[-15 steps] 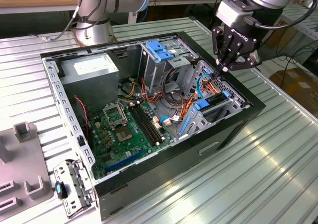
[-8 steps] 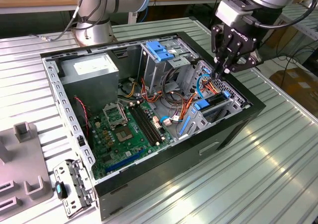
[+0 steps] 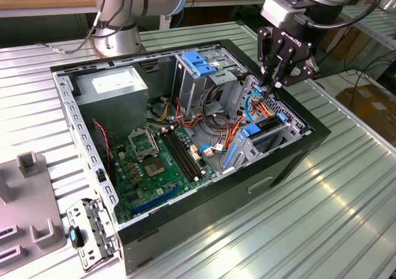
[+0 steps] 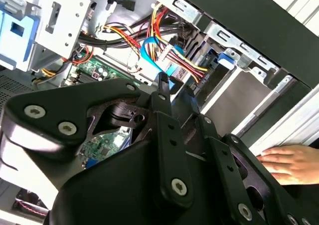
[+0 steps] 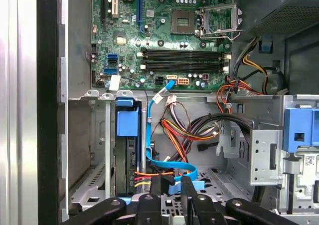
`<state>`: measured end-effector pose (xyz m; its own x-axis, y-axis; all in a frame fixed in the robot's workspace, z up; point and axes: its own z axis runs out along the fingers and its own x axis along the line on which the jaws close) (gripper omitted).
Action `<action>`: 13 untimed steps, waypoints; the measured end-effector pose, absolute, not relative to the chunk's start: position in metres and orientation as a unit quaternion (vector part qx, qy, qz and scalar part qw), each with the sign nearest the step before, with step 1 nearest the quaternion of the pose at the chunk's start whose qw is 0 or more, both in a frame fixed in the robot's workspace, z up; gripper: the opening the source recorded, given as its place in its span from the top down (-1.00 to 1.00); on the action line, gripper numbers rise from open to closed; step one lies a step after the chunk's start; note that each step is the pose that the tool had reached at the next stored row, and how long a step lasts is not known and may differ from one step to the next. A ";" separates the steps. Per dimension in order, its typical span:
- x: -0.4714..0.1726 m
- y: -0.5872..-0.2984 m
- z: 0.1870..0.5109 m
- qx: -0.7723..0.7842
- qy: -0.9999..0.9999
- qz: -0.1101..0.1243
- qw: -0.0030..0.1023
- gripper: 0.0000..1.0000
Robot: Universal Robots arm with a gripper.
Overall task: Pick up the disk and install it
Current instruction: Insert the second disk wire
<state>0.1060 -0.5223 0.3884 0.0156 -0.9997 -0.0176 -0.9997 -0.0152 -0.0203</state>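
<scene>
While the open computer case (image 3: 185, 137) lies on its side on a ribbed metal table (image 3: 346, 192), the black gripper (image 3: 272, 84) hangs over the corner nearest the exterior view's right. Its fingers sit close together around a light-blue connector (image 5: 175, 186) among coloured cables (image 4: 174, 55), in the first wrist view. The disk (image 3: 267, 130) sits in its slot just below, blue rail showing. A person's hand (image 4: 294, 165) rests on the table beside the case.
</scene>
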 end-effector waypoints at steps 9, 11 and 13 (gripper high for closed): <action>0.106 -0.509 0.376 -0.713 0.701 -0.012 0.002 0.69; 0.106 -0.509 0.375 -0.713 0.701 -0.014 0.000 0.79; 0.106 -0.508 0.374 -0.713 0.701 -0.019 -0.006 0.79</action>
